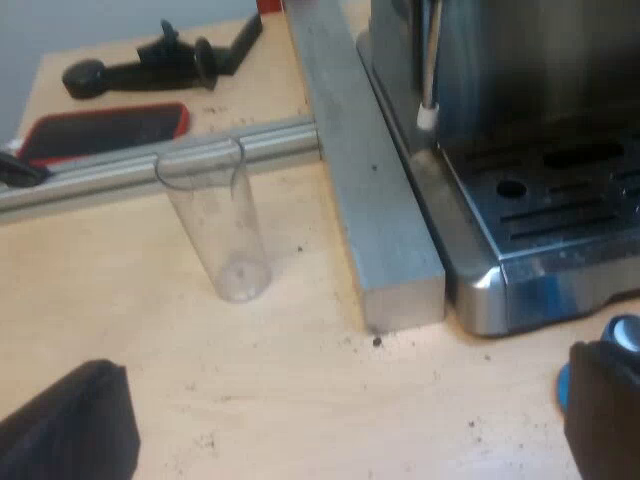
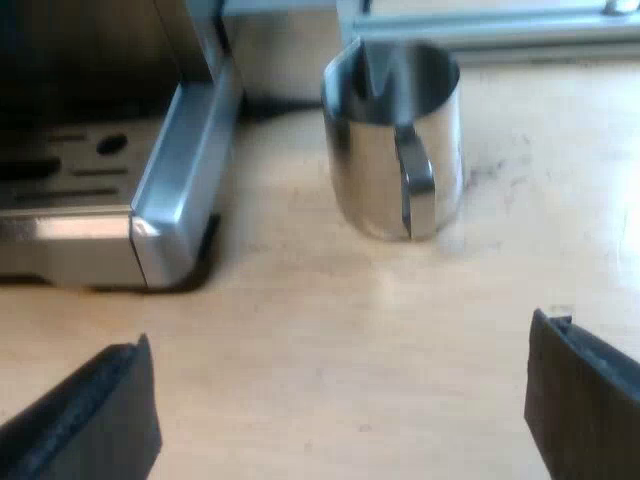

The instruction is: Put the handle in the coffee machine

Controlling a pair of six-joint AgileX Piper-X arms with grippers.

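A dark holder-like object [image 1: 160, 60] lies on the table beyond an aluminium rail, its handle reaching towards a red end [image 1: 267, 5]. The espresso machine [image 1: 530, 150] stands beside a thick metal bar, with its drip tray and steam wand [image 1: 428, 70] in sight. My left gripper [image 1: 340, 430] hovers low over the wooden table, open and holding nothing. A measuring glass [image 1: 215, 225] stands upright ahead of it. My right gripper [image 2: 335, 420] is also open over bare table, close to the corner of the machine's drip tray [image 2: 150, 200].
A steel milk jug [image 2: 395, 140] stands ahead of my right gripper, beside the machine. A thick aluminium bar [image 1: 370, 190] runs along the machine's side. A blue tamper [image 1: 625, 335] sits by one left finger. A flat dark, red-edged object [image 1: 100, 130] lies behind the rail.
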